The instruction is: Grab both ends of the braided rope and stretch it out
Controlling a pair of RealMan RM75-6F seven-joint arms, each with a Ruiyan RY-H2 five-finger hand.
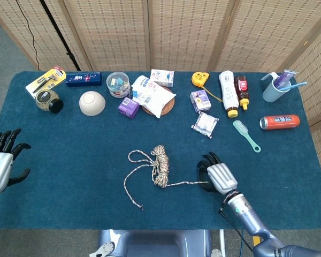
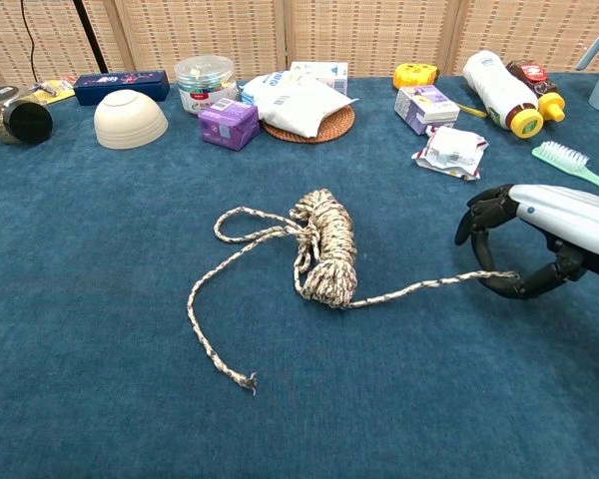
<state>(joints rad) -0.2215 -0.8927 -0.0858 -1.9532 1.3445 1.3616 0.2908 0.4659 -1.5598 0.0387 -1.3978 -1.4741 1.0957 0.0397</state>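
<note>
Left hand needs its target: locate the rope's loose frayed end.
In the head view the frayed end lies on the table's near side, left of centre, below the rope coil and far right of the left hand.

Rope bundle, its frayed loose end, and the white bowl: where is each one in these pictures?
Rope bundle (image 2: 325, 249): chest view, middle of the wound coil.
Frayed loose end (image 2: 247, 380): chest view, tip of the free strand on the cloth.
White bowl (image 1: 92, 103): head view, centre of its upturned base.
</note>
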